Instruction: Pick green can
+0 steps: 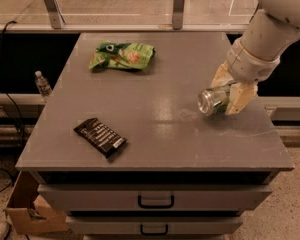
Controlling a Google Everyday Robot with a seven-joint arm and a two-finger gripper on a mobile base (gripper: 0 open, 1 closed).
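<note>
Table (pixel 155 134) bears bag (pixel 121 55), bar (pixel 100 137); hand (pixel 226 97) clasps green can (pixel 212 100) at right.

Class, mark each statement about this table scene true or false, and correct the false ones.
1. The pincer is closed around the green can near the right edge of the table. True.
2. The green can stands upright. False: it lies on its side, its silver top facing left.
3. The green snack bag lies towards the far side of the table. True.
4. The dark bar touches the green snack bag. False: they lie well apart, the bar near the front left.
5. The upper drawer is pulled open. False: it is shut.
</note>
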